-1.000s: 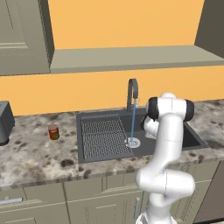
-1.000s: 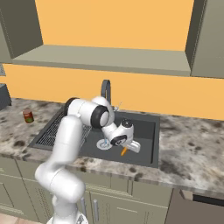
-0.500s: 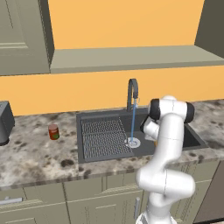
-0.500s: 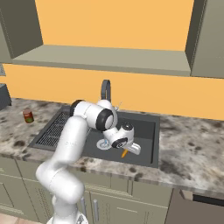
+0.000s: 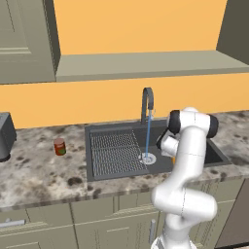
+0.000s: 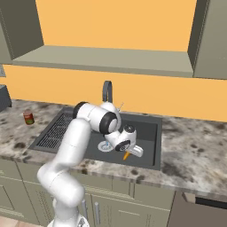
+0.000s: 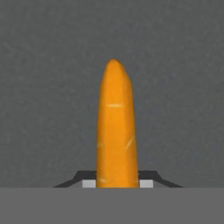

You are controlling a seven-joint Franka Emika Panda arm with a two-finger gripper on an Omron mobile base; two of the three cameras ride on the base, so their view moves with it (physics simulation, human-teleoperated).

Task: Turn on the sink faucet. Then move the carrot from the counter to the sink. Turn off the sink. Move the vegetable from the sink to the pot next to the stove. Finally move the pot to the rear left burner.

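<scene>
With the sink faucet running, my pincer is clamped on the carrot, held low over the sink floor at centre frame; next, I judge, I must lower and release.

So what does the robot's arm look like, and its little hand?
The arm is smooth, shiny white, made of fat rounded tubes joined by dark grey rings at the bends. The gripper is a small white block with round dark caps. Its fingertips are little pale pads with dark edges. No cables or markings show.
</scene>
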